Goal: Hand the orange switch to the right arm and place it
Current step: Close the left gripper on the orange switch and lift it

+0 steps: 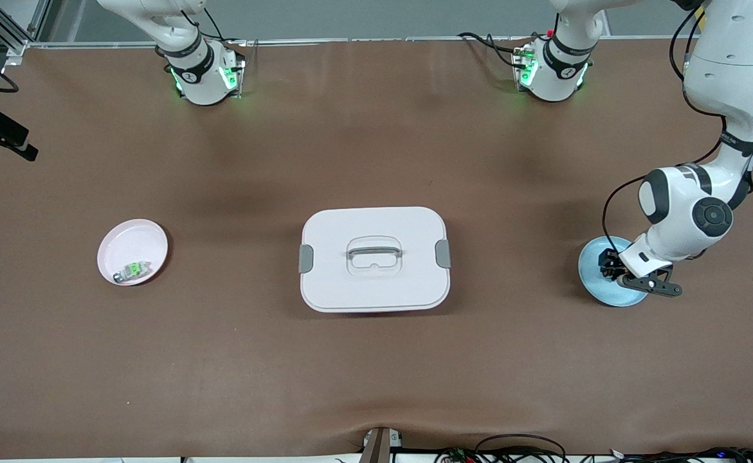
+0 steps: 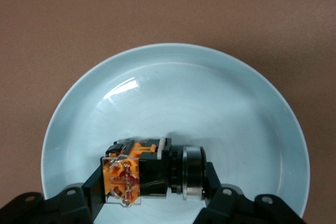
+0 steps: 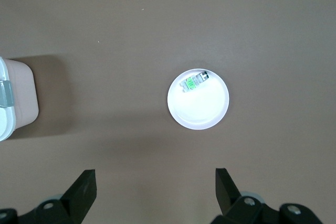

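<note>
The orange switch [image 2: 152, 174], a black block with an orange end and a round metal-ringed end, lies on its side in the pale blue plate [image 2: 173, 103] at the left arm's end of the table. My left gripper [image 2: 153, 182] is down in that plate [image 1: 591, 257], shut on the switch [image 1: 609, 265] with one finger at each end. My right gripper [image 3: 155, 179] is open and holds nothing, hanging high over the brown table near the pink plate [image 3: 202, 111]. The base and gripper fingers of the right arm [image 1: 190, 58] show in the front view.
A pink plate [image 1: 132, 241] toward the right arm's end holds a small grey part with a green top [image 1: 134, 270]. A white lidded box [image 1: 374, 218] with a handle and grey clips sits mid-table. Cables lie along the front edge.
</note>
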Robot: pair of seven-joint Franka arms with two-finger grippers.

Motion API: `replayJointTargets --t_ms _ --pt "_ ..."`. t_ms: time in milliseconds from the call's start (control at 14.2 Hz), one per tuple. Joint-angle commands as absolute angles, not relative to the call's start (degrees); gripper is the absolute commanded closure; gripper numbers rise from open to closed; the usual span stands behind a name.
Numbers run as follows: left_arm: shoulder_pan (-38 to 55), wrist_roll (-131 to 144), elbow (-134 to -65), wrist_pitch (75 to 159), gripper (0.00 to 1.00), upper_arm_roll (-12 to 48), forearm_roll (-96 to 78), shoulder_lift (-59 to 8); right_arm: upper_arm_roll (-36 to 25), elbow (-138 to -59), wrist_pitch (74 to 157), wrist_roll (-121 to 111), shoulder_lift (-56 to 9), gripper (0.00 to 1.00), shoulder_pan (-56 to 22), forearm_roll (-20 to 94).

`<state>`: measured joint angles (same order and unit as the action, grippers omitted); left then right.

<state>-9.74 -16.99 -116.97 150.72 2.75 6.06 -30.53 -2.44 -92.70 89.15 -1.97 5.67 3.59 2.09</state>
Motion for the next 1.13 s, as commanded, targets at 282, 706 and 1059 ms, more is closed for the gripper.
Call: replayJointTargets --t_ms 282,706,1059 --pt "-9.3 -10.0 -115.9 146.4 1.0 4.7 6.6 -25.2 -1.4 -91.7 88.8 -2.2 4.9 0.0 4.5 1.4" --pt "-9.4 2.7 -112.2 135.0 1.0 10.1 6.5 -21.3 -1.4 -91.7 88.9 -2.2 4.5 0.0 4.3 1.8" --pt "-9.5 10.9 -108.8 128.5 1.0 14.1 6.5 -20.6 -1.1 -91.9 88.4 -2.3 4.0 0.0 1.9 2.2"
